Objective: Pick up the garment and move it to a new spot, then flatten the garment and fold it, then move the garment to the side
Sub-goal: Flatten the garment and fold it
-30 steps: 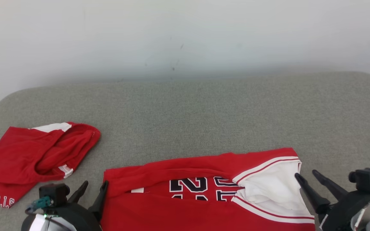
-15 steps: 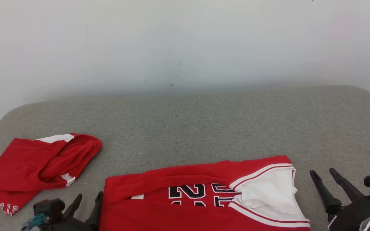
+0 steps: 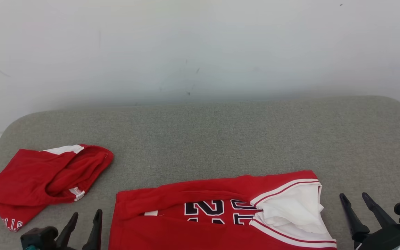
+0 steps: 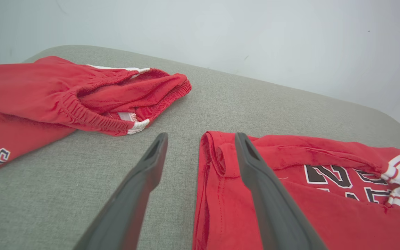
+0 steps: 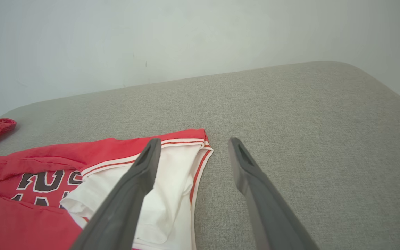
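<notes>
The garment, a red jersey (image 3: 186, 189) with dark numbers and a white, red-striped side panel (image 3: 290, 208), lies folded flat at the near edge of the grey padded surface (image 3: 221, 139). My left gripper (image 3: 87, 213) stands open just left of the jersey's left edge, holding nothing. In the left wrist view the left gripper (image 4: 201, 135) has its right finger over the jersey (image 4: 290, 163) hem. My right gripper (image 3: 352, 194) is open and empty, a short way right of the white panel. In the right wrist view the right gripper (image 5: 194, 140) straddles the jersey's (image 5: 47, 156) right edge.
Rumpled red shorts (image 3: 30, 180) with white trim lie at the left side of the surface, near its rounded corner; the left wrist view has the shorts (image 4: 47, 90) close to my left fingers. A pale wall (image 3: 200, 52) backs the surface. Bare grey padding stretches behind and right of the jersey.
The head camera has tilted, shifting the whole picture. Both open grippers have drawn back from the jersey's side edges, left gripper leftward and right gripper rightward. The jersey lies as before.
</notes>
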`<state>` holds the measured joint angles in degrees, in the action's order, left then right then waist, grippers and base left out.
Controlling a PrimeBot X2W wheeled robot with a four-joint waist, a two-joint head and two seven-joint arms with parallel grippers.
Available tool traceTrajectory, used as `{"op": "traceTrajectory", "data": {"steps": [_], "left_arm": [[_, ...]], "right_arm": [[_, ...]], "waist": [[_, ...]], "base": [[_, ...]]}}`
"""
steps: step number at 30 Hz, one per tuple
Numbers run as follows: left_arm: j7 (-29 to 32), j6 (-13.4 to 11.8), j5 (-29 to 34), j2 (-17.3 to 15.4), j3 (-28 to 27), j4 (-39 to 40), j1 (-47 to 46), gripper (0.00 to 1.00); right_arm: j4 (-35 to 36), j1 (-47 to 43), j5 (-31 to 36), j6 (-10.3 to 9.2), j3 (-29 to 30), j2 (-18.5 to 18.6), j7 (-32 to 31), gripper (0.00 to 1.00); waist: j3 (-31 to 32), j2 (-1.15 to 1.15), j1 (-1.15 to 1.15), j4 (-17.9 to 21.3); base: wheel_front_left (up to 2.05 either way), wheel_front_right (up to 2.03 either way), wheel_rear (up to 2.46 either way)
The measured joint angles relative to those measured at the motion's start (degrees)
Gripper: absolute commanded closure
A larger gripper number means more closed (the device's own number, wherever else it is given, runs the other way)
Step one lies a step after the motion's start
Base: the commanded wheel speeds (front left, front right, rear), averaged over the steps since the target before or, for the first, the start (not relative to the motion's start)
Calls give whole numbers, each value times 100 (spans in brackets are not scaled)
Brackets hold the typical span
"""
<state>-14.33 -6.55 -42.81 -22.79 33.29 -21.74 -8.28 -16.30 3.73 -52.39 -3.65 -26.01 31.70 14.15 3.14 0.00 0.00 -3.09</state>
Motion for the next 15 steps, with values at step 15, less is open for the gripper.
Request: {"op": "traceTrajectory", "data": {"steps": [15], "left_arm": [[-1, -55, 887, 233, -721, 834, 571, 0]], "right_arm": [[-25, -103, 252, -191, 133, -111, 5, 0]], "waist": [[-111, 0, 0, -167]], "base": [[0, 0, 0]]}}
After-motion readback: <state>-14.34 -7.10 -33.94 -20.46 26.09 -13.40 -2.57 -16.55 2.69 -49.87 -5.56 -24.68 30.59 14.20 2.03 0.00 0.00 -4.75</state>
